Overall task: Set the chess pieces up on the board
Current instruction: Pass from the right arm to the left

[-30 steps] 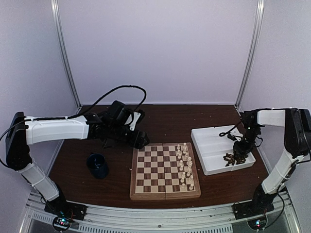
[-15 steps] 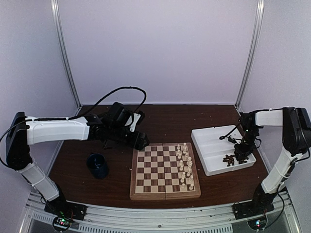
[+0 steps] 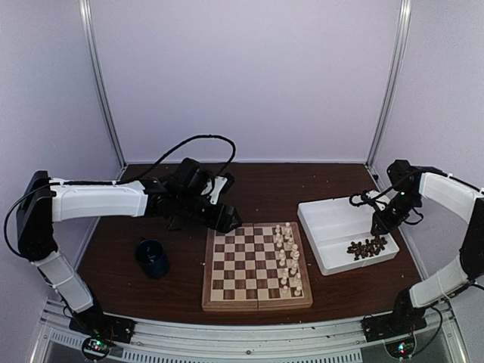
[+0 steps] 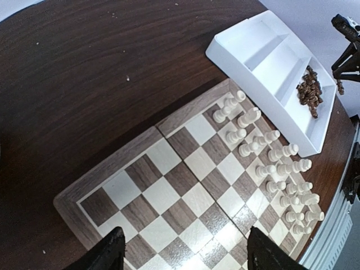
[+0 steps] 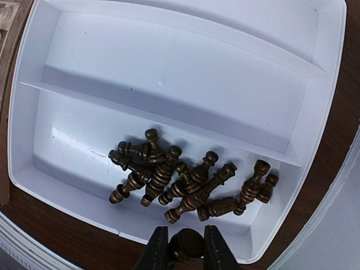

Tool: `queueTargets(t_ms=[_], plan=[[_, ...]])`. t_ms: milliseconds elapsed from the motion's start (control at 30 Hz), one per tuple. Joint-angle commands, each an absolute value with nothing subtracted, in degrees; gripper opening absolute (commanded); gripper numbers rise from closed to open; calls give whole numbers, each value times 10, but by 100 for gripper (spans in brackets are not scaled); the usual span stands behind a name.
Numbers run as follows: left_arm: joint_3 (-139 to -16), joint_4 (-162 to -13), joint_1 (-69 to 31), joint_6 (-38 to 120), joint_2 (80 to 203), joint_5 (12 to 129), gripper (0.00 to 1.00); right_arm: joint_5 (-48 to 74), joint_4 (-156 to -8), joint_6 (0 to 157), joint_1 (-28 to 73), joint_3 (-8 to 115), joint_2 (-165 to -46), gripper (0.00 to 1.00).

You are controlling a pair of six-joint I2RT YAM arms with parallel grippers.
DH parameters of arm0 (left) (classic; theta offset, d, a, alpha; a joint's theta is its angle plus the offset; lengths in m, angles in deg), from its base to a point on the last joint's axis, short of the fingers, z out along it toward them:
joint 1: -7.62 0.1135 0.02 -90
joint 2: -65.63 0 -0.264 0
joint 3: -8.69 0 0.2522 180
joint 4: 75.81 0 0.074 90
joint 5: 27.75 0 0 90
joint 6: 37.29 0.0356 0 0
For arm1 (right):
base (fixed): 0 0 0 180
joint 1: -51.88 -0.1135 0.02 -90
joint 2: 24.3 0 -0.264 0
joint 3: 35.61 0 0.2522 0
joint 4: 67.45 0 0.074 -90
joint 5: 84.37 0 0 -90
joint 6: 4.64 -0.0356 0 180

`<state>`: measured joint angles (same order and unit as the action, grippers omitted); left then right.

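Observation:
The board (image 3: pixel 257 305) lies at the table's middle, with several cream chess pieces (image 3: pixel 287 253) standing in its two right-hand columns. Several dark chess pieces (image 5: pixel 185 180) lie in a heap in the near compartment of the white tray (image 5: pixel 169 73). My right gripper (image 5: pixel 187 250) hangs above that tray's near compartment, shut on one dark piece (image 5: pixel 187 244). In the top view the right gripper (image 3: pixel 378 225) is above the heap (image 3: pixel 367 246). My left gripper (image 4: pixel 185 256) stands open over the board's (image 4: pixel 169 191) bare left squares, nothing between its fingers.
A dark blue cup (image 3: pixel 153 257) stands on the table left of the board. The tray's (image 3: pixel 333 219) far compartment holds nothing. The left arm (image 3: pixel 98 200) reaches across the back left of the table towards the board's far-left corner.
My right gripper has closed on a dark piece in the tray and lifted up and back from the heap. The left gripper has drifted slightly right towards the board.

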<state>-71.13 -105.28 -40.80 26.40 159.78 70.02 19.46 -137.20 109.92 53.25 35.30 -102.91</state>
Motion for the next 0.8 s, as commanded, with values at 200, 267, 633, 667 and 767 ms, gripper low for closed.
queueTargets(t_ms=[200, 267, 633, 667, 767], plan=[[-778, -983, -435, 259, 1638, 768, 72, 291, -1354, 1098, 534, 351, -995, 14], [-788, -967, -454, 270, 1644, 768, 72, 320, -1337, 1082, 534, 352, -979, 13], [-790, -705, -609, 490, 1674, 507, 66, 607, -1283, 874, 534, 432, -1010, 12], [-788, -672, -618, 533, 1677, 501, 66, 634, -1285, 857, 533, 438, -1022, 12], [-840, -684, -622, 591, 1709, 505, 65, 691, -1294, 812, 533, 445, -1055, 11]])
